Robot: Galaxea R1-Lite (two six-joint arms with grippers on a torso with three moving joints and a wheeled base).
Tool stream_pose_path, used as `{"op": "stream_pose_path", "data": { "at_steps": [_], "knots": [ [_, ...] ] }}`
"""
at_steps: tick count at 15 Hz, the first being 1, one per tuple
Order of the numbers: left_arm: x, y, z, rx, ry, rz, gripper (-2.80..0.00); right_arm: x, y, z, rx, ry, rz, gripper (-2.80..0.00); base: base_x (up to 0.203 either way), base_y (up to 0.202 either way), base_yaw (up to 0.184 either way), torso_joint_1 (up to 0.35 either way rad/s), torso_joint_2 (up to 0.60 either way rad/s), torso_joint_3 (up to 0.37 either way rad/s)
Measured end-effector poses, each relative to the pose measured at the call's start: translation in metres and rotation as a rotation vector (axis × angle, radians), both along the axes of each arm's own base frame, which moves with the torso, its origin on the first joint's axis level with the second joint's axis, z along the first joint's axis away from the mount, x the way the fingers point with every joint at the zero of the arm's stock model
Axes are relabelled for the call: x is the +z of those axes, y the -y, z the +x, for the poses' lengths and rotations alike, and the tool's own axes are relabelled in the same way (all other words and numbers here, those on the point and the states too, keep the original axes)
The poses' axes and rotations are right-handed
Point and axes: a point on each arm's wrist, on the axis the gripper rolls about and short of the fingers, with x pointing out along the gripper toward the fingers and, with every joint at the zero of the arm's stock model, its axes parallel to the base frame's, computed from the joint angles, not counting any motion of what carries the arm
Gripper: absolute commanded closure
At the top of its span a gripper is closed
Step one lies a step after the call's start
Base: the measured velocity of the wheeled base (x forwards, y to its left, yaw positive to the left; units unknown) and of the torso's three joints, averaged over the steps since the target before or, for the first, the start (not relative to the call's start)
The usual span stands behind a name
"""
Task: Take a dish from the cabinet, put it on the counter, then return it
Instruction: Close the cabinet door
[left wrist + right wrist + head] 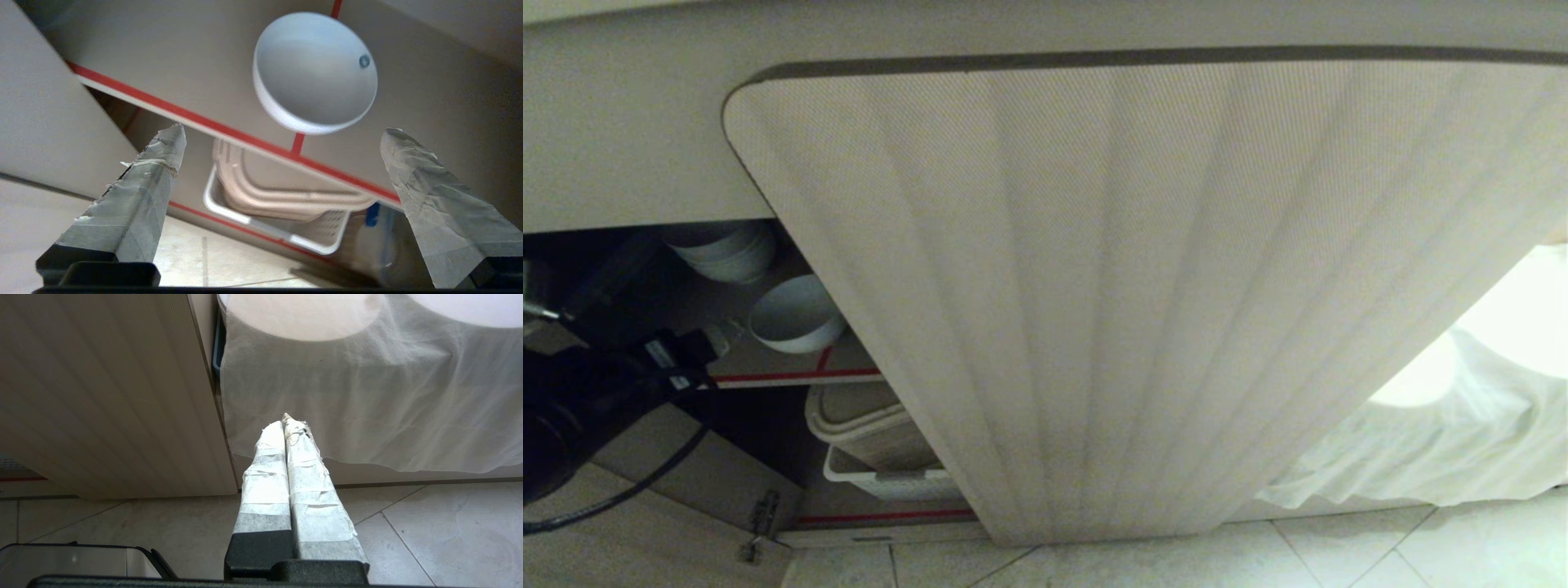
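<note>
The dish [314, 73], a plain white deep bowl, stands alone on the cabinet's upper shelf [196, 81], just behind the red front strip. The head view shows the same dish [796, 314] inside the open cabinet [792, 359]. My left gripper [282, 130] is open wide in front of the shelf edge, its taped fingers [159, 163] apart from the dish with nothing between them. The black left arm [605, 367] reaches in from the left. My right gripper [286, 424] is shut and empty, low over the floor. The counter is out of view.
A stack of white bowls [719, 249] sits behind the dish. A white basket [286, 232] with beige trays [866, 420] stands on the lower shelf. The open fluted door [1143, 294] fills the middle. A white cloth [367, 396] hangs to the right over the tiled floor [408, 531].
</note>
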Motion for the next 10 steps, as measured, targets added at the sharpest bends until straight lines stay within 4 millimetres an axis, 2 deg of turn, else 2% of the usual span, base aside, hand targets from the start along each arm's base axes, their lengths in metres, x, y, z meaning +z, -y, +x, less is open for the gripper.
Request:
{"op": "stream_pose_path", "data": {
  "at_steps": [5, 9, 10],
  "knots": [
    [-0.013, 0.002, -0.028, -0.013, -0.024, 0.053, -2.80, 0.000, 0.000, 0.000, 0.000, 0.000, 0.000, 0.00, 0.000, 0.000, 0.000, 0.000, 0.00, 0.000],
    [-0.015, 0.002, -0.037, -0.013, -0.020, 0.055, -2.80, 0.000, 0.000, 0.000, 0.000, 0.000, 0.000, 0.00, 0.000, 0.000, 0.000, 0.000, 0.00, 0.000],
    [-0.015, 0.002, -0.037, -0.014, -0.015, 0.056, 0.00, 0.000, 0.000, 0.000, 0.000, 0.000, 0.000, 0.00, 0.000, 0.000, 0.000, 0.000, 0.00, 0.000]
  ]
}}
